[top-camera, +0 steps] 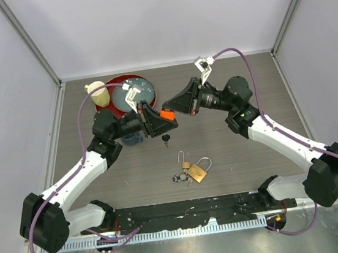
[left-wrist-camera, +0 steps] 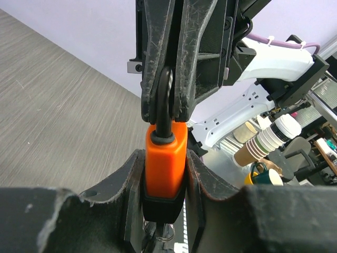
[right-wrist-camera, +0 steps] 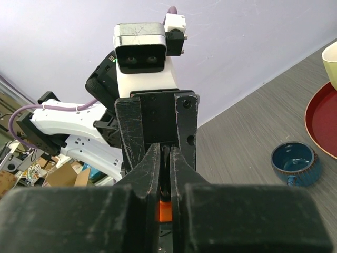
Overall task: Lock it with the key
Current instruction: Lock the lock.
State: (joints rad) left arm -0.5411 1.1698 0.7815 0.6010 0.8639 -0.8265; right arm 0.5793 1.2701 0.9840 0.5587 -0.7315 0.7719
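Note:
An orange padlock (top-camera: 167,113) with a black base is held in the air between both arms. My left gripper (top-camera: 161,121) is shut on its orange body (left-wrist-camera: 166,163), one finger on each side. My right gripper (top-camera: 178,108) is shut on the dark shackle (left-wrist-camera: 165,100) above the body. In the right wrist view, only a sliver of orange (right-wrist-camera: 165,211) shows between the closed fingers (right-wrist-camera: 150,168). A key with a wire ring (left-wrist-camera: 162,232) hangs from the lock's underside. It shows as a dark shape (top-camera: 166,140) in the top view.
A brass padlock (top-camera: 198,171) lies on the table in front, with a bunch of keys (top-camera: 179,177) and a small brass padlock beside it. A red plate (top-camera: 145,83) and yellow cup (top-camera: 98,93) stand at the back left. A blue cup (top-camera: 132,138) sits under the left arm.

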